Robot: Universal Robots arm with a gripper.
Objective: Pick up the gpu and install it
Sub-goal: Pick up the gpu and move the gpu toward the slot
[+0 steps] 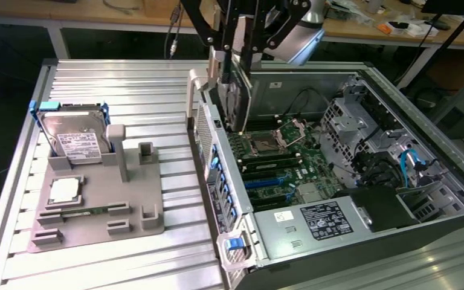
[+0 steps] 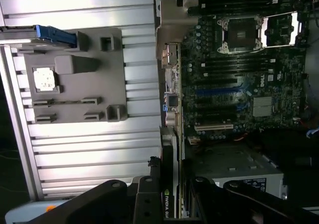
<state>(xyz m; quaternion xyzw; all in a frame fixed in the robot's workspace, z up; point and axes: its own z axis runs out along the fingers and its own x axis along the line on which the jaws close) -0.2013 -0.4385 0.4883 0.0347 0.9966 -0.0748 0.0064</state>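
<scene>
Exterior view: the arm's black fingers (image 1: 255,43) pinch the upper end of the gpu (image 1: 238,96), a thin flat dark card. It hangs upright, edge down, over the open dark computer case (image 1: 425,139), close to the case's rear wall and clear above the green motherboard (image 1: 284,160). The wrist view looks down along the card toward the board's blue and black expansion slots (image 2: 219,92). On the ribbed aluminium tabletop (image 1: 127,84), at the exterior view's left, a grey fixture plate (image 1: 139,211) carries three things. These are a silver hard drive in a blue frame (image 1: 75,136), standing upright, a square silver processor chip (image 1: 64,190) and a narrow green memory stick (image 1: 83,211).
</scene>
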